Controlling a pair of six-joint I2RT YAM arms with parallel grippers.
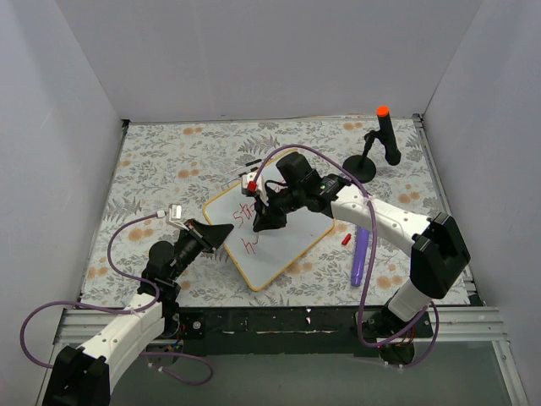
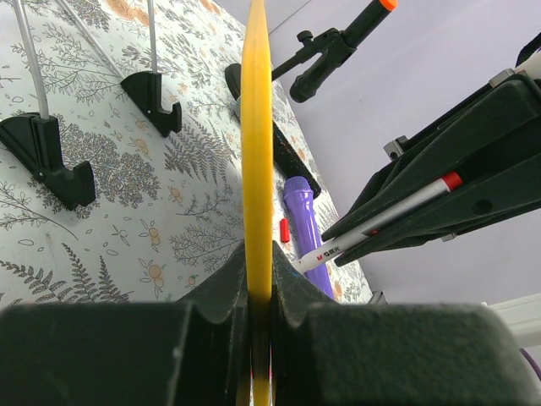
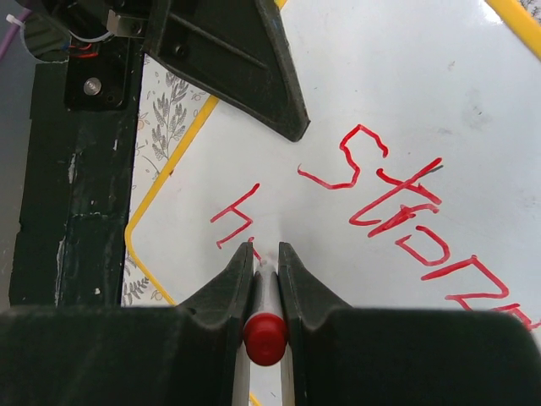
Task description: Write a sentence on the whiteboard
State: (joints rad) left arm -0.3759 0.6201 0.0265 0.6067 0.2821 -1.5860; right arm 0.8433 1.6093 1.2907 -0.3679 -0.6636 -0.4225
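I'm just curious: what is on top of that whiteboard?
Red writing and a marker, held tip-down on the whiteboard by the right fingers. The arm hides any further words.

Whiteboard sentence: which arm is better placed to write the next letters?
Right. The right gripper is shut on the red marker, tip toward the whiteboard by the unfinished second line. The left gripper is clamped on the whiteboard's yellow frame, steadying it.

whiteboard held above table, cylinder right of it, small cap between, stand behind
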